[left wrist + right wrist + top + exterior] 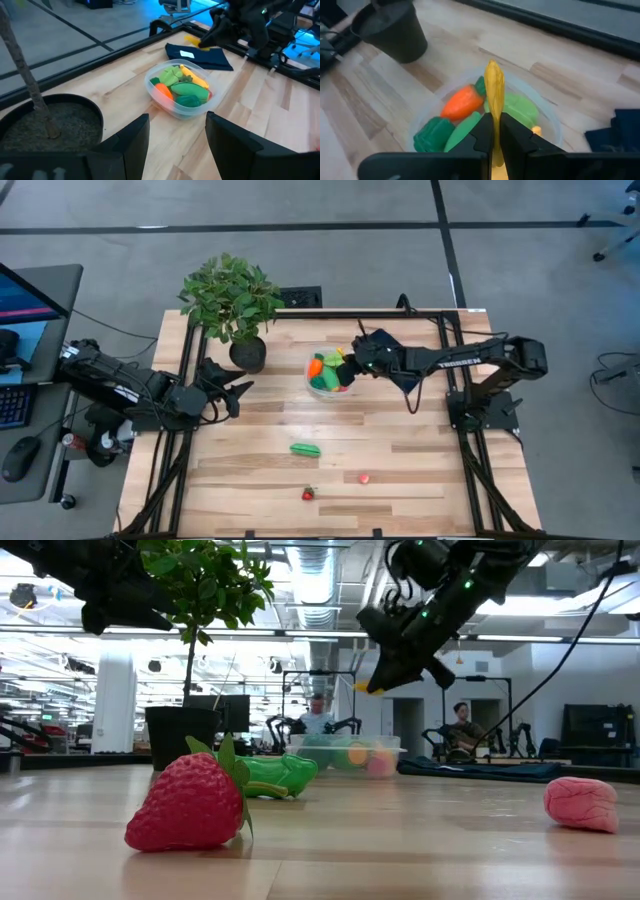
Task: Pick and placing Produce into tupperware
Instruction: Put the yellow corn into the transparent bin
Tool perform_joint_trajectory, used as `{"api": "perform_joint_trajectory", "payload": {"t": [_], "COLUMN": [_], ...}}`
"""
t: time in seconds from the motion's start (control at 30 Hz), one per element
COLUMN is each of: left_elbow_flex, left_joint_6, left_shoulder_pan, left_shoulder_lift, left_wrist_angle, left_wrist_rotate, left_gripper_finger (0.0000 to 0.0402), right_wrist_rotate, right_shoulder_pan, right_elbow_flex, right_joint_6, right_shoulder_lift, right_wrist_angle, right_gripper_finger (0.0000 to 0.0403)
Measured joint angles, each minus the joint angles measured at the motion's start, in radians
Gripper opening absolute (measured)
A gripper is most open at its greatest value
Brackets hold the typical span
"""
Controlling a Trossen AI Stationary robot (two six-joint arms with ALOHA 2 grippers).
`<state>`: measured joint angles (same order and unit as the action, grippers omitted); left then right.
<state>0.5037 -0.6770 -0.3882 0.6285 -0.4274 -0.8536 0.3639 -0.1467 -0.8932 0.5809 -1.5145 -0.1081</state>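
at the near edge of the table (250, 480), in the low view, a red strawberry (190, 802) on its side, leafy cap turned up and toward the far side, and a pink piece (582, 804) off to one side of it, well apart. just behind the strawberry, a green pod (275, 777) lying flat, long axis running along the boards; in the high view the same pod (305, 449) alone mid-table, lengthwise along the planks, with two small red pieces nearer the front edge.

farther back, the clear tupperware (314, 385) beside the dark plant pot (247, 356), already loaded: orange carrot (461, 102) slanting across the bowl with its green top toward the far rim, green pieces (436, 134) packed around it, a yellow piece against one wall.

directly above the tupperware, the right gripper (494, 131) closed narrow on a yellow banana (494, 95), clamped at its lower end; long axis in line with the fingers, free tip jutting forward past them and over the carrot, not touching the bowl's contents. from the low view, the banana tip (361, 686) angled down toward the tupperware from the raised right arm.

to the other side of the pot, the left gripper (176, 135) hanging above the table, fingers parted with nothing between them, facing the tupperware, well apart from it.

beyond the bowl, a flat dark rectangle (200, 56) with a white label on the boards.
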Motion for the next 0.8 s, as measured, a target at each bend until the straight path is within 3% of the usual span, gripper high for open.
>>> {"api": "perform_joint_trajectory", "payload": {"t": [0.27,0.53,0.8], "left_elbow_flex": [0.0,0.0,0.0], "left_joint_6": [-0.007,-0.03,-0.042], "left_shoulder_pan": [0.0,0.0,0.0], "left_shoulder_lift": [0.0,0.0,0.0], "left_wrist_angle": [0.0,0.0,0.0], "left_wrist_rotate": [-0.026,-0.023,-0.024], "left_gripper_finger": [0.0183,0.0183,0.0183], "right_wrist_rotate": [-0.048,-0.054,-0.08], "right_shoulder_pan": [0.015,0.033,0.033], "right_elbow_flex": [0.002,0.001,0.001], "right_joint_6": [0.059,0.058,0.04], "right_shoulder_lift": [-0.129,-0.171,-0.175], "right_wrist_angle": [0.114,0.148,0.153], "right_gripper_finger": [0.0022,0.0023,0.0076]}}
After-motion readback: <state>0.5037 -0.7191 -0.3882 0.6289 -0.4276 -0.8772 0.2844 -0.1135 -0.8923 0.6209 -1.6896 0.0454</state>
